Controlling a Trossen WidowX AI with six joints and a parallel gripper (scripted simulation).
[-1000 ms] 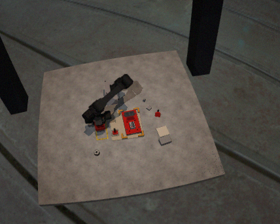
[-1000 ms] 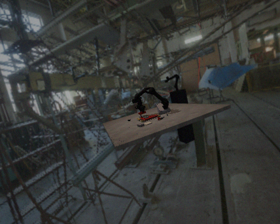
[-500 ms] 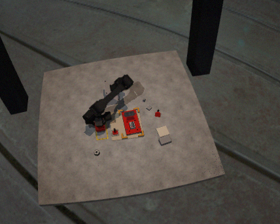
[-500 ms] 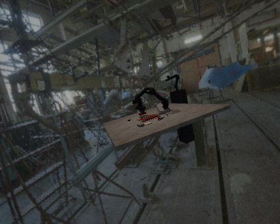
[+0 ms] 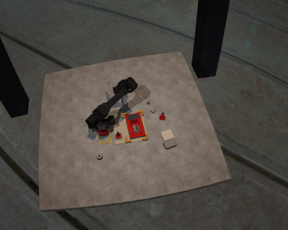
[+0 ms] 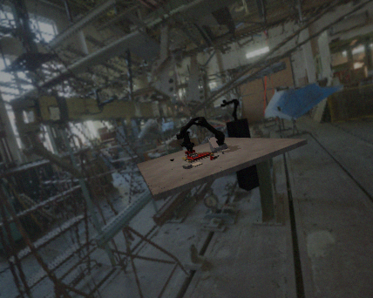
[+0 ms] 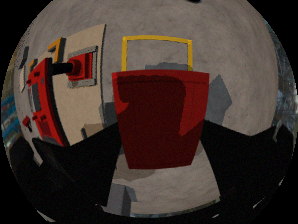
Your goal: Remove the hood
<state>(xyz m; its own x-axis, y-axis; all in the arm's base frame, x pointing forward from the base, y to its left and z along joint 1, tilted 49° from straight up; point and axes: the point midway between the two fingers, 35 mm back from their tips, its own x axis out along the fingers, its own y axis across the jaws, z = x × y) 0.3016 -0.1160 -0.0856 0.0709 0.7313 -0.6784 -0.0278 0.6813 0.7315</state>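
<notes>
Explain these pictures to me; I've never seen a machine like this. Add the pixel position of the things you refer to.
The black machine is a single jointed arm. Its end effector (image 5: pixel 103 125) (image 7: pixel 161 124) is closed on the red hood (image 5: pixel 103 132) (image 7: pixel 161 120), taken off the toy car (image 5: pixel 135 124) (image 7: pixel 46 102).

The top picture looks down on the table (image 5: pixel 75 181) (image 6: pixel 171 183); the exterior one views it from the side, farther away; the wrist one looks out from the arm's own wrist.

On the table, a yellow outline (image 5: pixel 105 143) (image 7: pixel 157 38) marks an area partly hidden by the hood, and small loose parts lie around.

The robot arm (image 5: pixel 109 105) (image 6: pixel 200 122) was matte black, with slender links between chunky, blocky joints; its end effector (image 7: pixel 161 124) had broad black fingers, their finer details lost in shadow.
</notes>
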